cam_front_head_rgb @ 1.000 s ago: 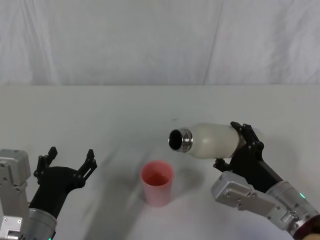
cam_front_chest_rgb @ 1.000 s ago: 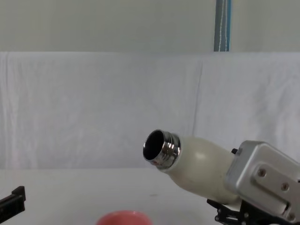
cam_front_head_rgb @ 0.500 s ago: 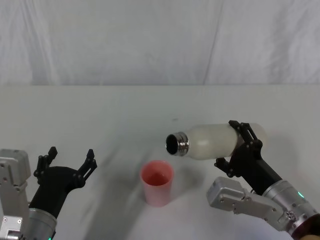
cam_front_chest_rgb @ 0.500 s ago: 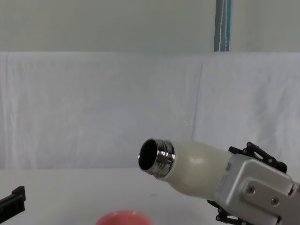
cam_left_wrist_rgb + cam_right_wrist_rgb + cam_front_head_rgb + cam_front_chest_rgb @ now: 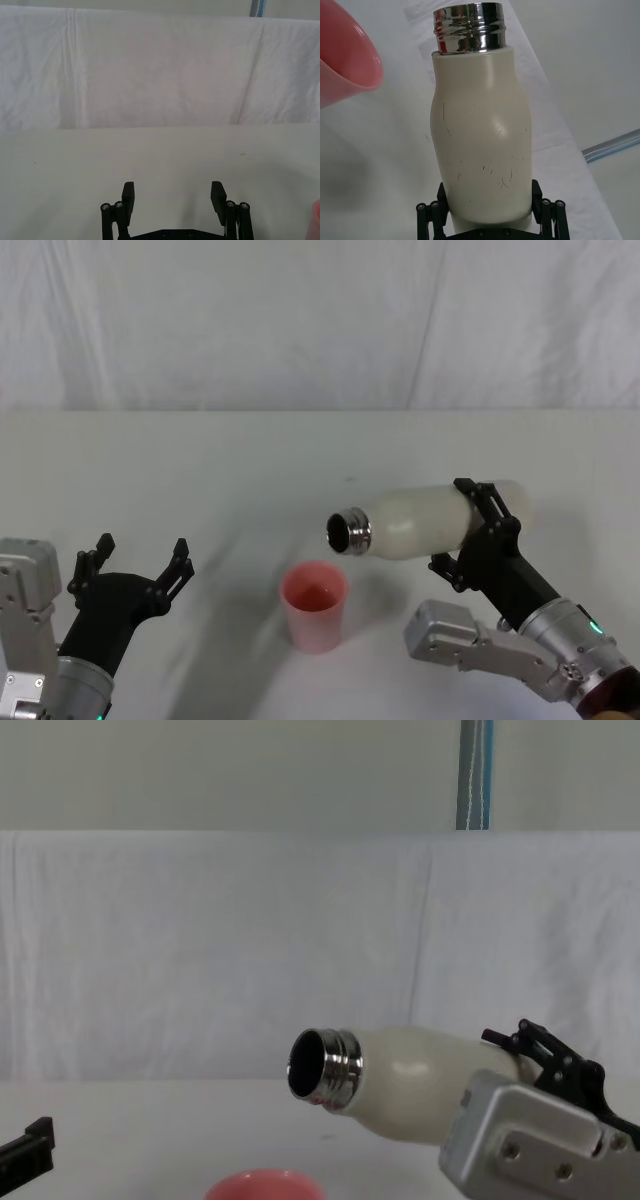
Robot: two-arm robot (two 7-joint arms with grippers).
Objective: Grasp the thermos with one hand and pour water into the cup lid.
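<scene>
Bright even light, soft shadows, sharp

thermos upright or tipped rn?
Tipped, lying near horizontal. The thermos, held by the right gripper, points its open steel neck toward the cup lid.

No readable text or labels anywhere.

Before me a white table [image 5: 250, 470] meets a creased white cloth backdrop [image 5: 300, 320] at twelve o'clock; above it a pale wall [image 5: 200, 770], with a blue-grey vertical strip [image 5: 476, 775] toward one o'clock
</scene>
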